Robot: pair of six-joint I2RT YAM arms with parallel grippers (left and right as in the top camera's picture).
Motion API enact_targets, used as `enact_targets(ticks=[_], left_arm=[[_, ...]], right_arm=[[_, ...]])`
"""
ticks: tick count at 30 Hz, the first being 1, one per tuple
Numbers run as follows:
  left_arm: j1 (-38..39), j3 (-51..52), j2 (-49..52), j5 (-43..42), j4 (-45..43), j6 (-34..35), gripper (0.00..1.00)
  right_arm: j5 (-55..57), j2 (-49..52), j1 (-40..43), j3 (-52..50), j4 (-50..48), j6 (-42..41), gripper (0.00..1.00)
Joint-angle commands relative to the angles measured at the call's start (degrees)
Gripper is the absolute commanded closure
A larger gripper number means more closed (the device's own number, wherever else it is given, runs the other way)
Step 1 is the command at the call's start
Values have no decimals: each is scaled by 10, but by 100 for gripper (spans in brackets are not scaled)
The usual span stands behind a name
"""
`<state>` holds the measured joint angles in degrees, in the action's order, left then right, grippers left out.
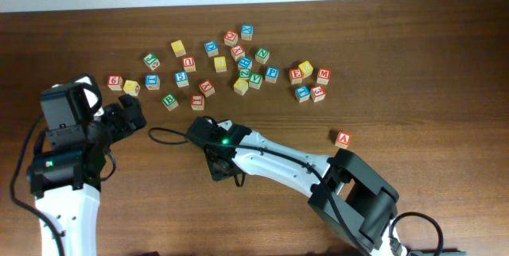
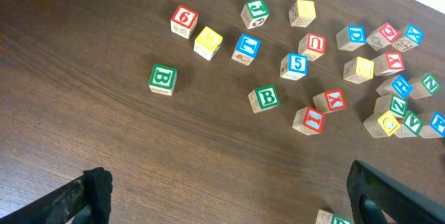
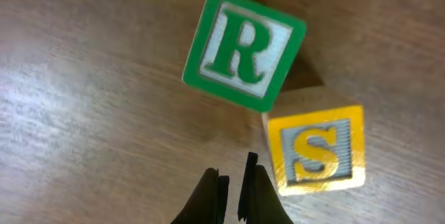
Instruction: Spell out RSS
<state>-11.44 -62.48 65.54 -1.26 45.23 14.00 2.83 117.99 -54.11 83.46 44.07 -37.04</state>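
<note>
In the right wrist view a green R block [image 3: 243, 49] lies tilted on the wood. A yellow S block [image 3: 316, 147] sits just below and to the right of it, with their corners close. My right gripper [image 3: 233, 172] is shut and empty, its tips just left of the S block and below the R block. In the overhead view the right gripper [image 1: 216, 160] covers both blocks. A green-faced block edge [image 2: 334, 218] shows at the bottom of the left wrist view. My left gripper [image 2: 233, 206] is open and empty over bare wood; in the overhead view it [image 1: 131, 117] is at the left.
Several lettered blocks lie scattered at the back of the table [image 1: 238, 57]. A lone red block [image 1: 343, 137] lies at the right. A black cable [image 1: 163, 137] loops between the arms. Two green B blocks [image 2: 162, 78] [image 2: 265, 98] lie ahead of the left gripper.
</note>
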Motion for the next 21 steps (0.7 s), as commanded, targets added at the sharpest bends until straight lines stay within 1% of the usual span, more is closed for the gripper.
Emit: enact_targets(ticks=[1, 5, 8, 10, 12, 13, 14, 15, 16, 17, 18, 19, 20, 21], left_arm=[[-1, -4, 0, -2, -1, 3, 1], [-1, -4, 0, -2, -1, 3, 1], [-1, -4, 0, -2, -1, 3, 1], [-1, -4, 0, -2, -1, 3, 1], [-1, -4, 0, -2, -1, 3, 1], [-1, -4, 0, -2, -1, 3, 1], [-1, -4, 0, -2, -1, 3, 1], [-1, -4, 0, -2, -1, 3, 1], [-1, -4, 0, -2, -1, 3, 1], [-1, -4, 0, -2, -1, 3, 1], [-1, -4, 0, -2, -1, 3, 1], [-1, -4, 0, -2, -1, 3, 1], [-1, -4, 0, -2, -1, 3, 1], [-1, -4, 0, -2, -1, 3, 1]], right_arm=[[43, 5, 4, 3, -5, -1, 96], [32, 5, 44, 3, -4, -1, 96], [27, 3, 52, 9, -8, -1, 96], [18, -17, 57, 34, 23, -1, 96], [19, -76, 85, 94, 101, 2, 96], [19, -104, 114, 121, 137, 2, 92], [20, -127, 151, 137, 166, 3, 82], [24, -143, 189, 142, 179, 10, 54], [49, -153, 247, 142, 184, 14, 14], [75, -153, 306, 142, 184, 42, 2], [56, -153, 366, 142, 186, 42, 2], [37, -152, 393, 142, 185, 44, 2], [12, -143, 421, 142, 171, 169, 2], [-3, -132, 429, 142, 152, 262, 2]])
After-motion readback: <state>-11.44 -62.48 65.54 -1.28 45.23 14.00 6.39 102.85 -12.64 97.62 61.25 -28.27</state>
